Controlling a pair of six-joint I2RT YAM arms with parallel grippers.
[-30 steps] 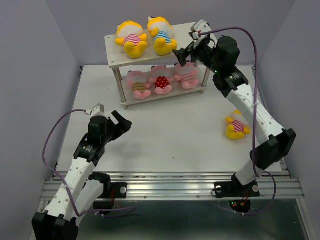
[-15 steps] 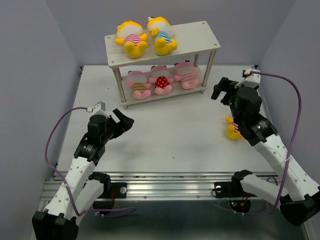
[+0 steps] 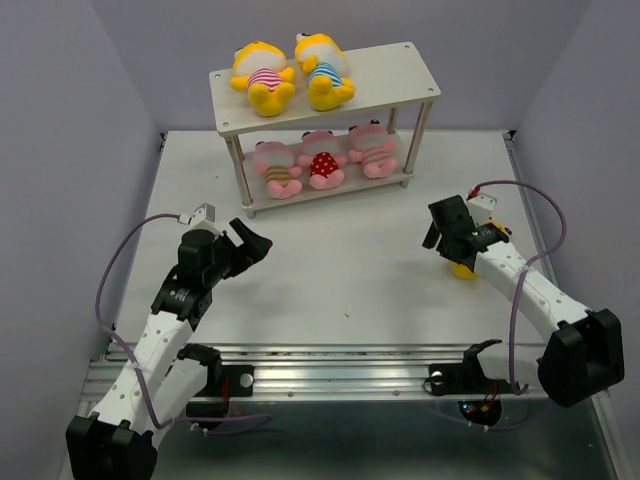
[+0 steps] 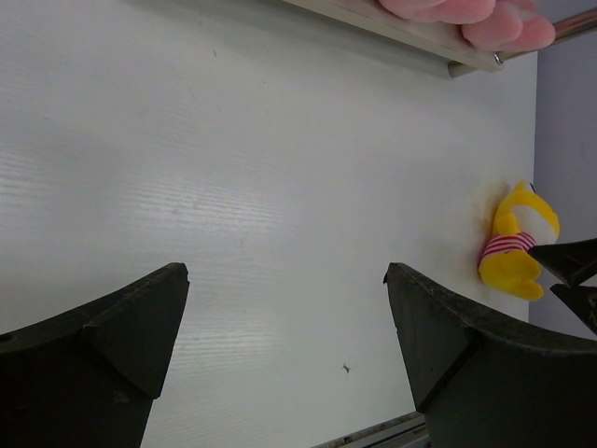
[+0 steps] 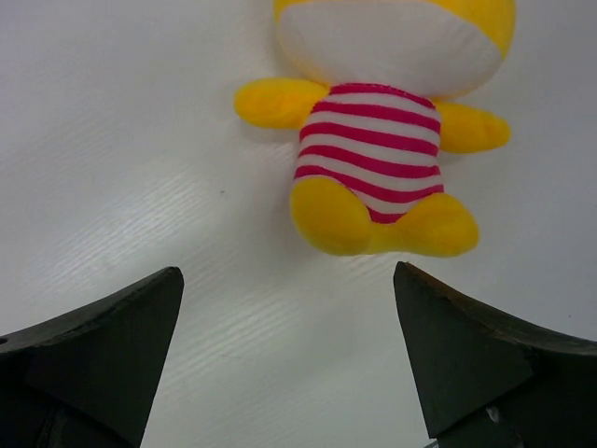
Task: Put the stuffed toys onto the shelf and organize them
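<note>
near left, the left gripper (image 3: 250, 245) hangs over the white table (image 3: 340, 285), its jaws spread wide with nothing between them. on the right, the right gripper (image 5: 286, 271) hovers just over a yellow red-striped toy (image 5: 371, 140) that lies belly up on the table, jaws spread wide and not touching it. at the far side stands the shelf (image 3: 390, 70): a yellow pink-striped toy (image 3: 262, 78) and a yellow blue-striped toy (image 3: 322, 72) lie on its top board, and three pink toys (image 3: 321, 165) sit in a row on the lower board.

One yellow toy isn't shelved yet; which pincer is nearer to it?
Right. The right pincer hangs open just over the yellow toy; the left pincer is open, far across the table.
</note>
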